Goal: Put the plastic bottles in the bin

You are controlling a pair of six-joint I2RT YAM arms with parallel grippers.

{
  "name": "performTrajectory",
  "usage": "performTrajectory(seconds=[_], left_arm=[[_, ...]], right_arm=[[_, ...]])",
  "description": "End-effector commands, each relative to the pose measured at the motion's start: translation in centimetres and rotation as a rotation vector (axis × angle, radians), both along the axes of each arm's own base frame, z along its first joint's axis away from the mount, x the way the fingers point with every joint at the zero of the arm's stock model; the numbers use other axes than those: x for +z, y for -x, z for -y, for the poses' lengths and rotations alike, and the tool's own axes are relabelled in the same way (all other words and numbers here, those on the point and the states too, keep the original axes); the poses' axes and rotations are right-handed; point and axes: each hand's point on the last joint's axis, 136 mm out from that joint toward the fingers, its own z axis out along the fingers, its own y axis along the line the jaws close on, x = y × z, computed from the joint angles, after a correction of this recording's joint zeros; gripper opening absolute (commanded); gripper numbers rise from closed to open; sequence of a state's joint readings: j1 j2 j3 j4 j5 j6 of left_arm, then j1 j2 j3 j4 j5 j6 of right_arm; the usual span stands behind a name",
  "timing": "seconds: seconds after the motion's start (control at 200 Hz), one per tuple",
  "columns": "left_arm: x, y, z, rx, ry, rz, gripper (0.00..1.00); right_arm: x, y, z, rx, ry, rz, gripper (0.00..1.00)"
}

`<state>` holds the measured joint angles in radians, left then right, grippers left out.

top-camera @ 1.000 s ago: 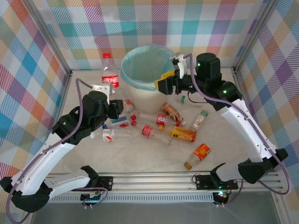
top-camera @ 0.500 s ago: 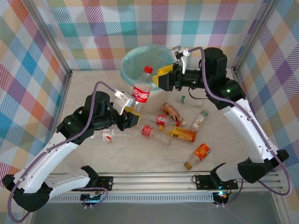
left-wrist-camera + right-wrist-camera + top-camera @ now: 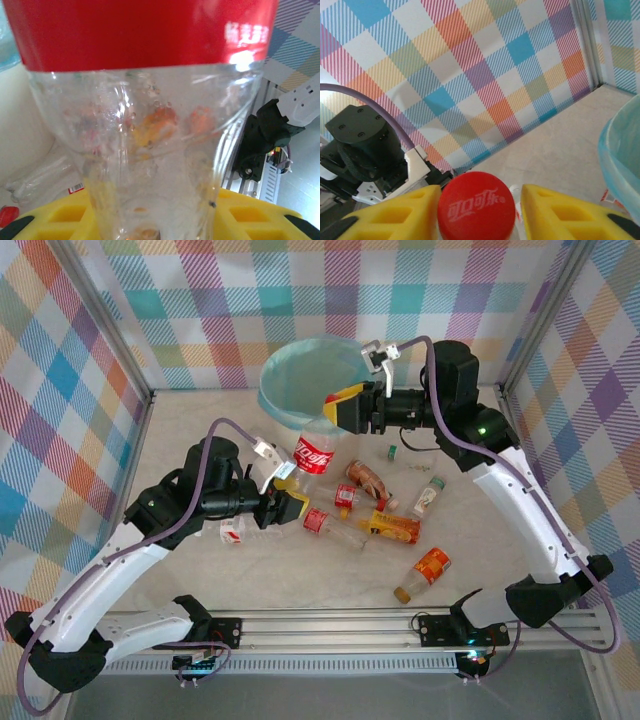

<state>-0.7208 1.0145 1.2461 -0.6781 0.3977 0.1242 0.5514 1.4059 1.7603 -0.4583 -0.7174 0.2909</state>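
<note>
Left gripper (image 3: 288, 493) is clenched on the base of a red-labelled bottle (image 3: 313, 453), which is held tilted above the middle of the surface (image 3: 180, 445), beside the other bottles (image 3: 375, 525) lying there. Its red cap (image 3: 476, 207) is flanked by the yellow fingers (image 3: 395, 210) of the right gripper (image 3: 338, 410); whether they are pressed on it cannot be told. The bin (image 3: 290, 370) is set at the far edge, just behind.
</note>
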Motion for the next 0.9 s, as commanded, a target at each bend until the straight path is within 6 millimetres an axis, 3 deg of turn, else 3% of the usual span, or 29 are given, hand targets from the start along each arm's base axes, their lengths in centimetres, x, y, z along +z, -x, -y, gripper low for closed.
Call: performTrajectory(seconds=[0.0, 0.065, 0.28, 0.4, 0.505, 0.695, 0.895], left_arm=[[0.2, 0.5, 0.5, -0.040, 0.010, 0.007, 0.37], [0.3, 0.5, 0.4, -0.034, 0.010, 0.010, 0.37], [0.3, 0.5, 0.0, -0.016, 0.009, 0.014, 0.38], [0.5, 0.2, -0.4, 0.019, 0.010, 0.024, 0.44], [1.0, 0.0, -0.8, 0.047, 0.030, 0.044, 0.54], [2.2, -0.7, -2.0, 0.142, 0.074, 0.086, 0.80], [5.1, -2.1, -3.5, 0.293, 0.178, 0.118, 0.94]], right_arm=[[1.2, 1.0, -0.1, 0.037, -0.022, 0.019, 0.44], [1.0, 1.0, -0.1, 0.040, -0.016, 0.019, 0.43], [0.8, 1.0, 0.0, 0.040, -0.007, 0.020, 0.27], [1.0, 0.9, -0.1, 0.036, -0.013, 0.029, 0.18], [1.2, 0.6, -0.2, 0.027, -0.020, 0.031, 0.17], [2.0, -0.1, -0.2, -0.005, -0.025, 0.049, 0.09], [4.1, -1.8, 0.5, -0.112, -0.009, 0.169, 0.07]])
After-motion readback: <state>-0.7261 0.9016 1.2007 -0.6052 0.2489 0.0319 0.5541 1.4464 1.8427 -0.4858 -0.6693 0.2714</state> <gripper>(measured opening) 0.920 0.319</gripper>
